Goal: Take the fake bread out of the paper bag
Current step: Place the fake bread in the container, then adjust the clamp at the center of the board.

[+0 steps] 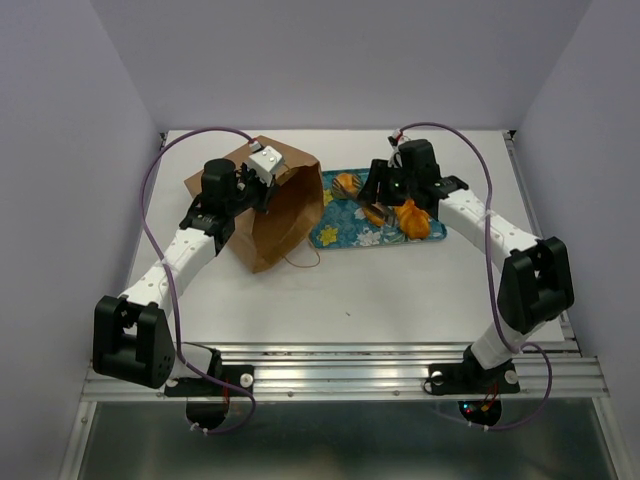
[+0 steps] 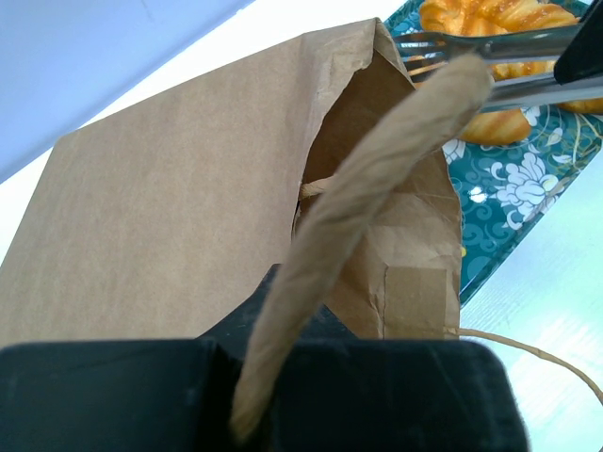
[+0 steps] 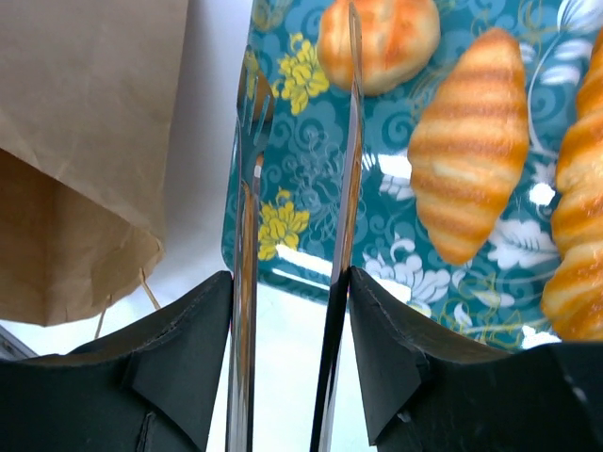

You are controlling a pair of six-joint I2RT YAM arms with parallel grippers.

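Note:
The brown paper bag [image 1: 285, 205] lies on its side, mouth toward the teal floral tray [image 1: 345, 237]. My left gripper [image 1: 255, 190] is shut on the bag's upper cord handle, holding the mouth open; the inside looks dark and no bread shows in it. My right gripper [image 1: 385, 195] holds metal tongs [image 3: 350, 141], whose arms stand apart and empty over the tray's left end. On the tray lie a round bun [image 3: 377, 42], a croissant [image 3: 471, 155] and a loaf [image 3: 577, 254] cut by the frame edge.
The bag's other cord handle [image 1: 300, 262] trails on the white table in front of the bag. The tray sits right beside the bag's mouth. White walls enclose the table on three sides.

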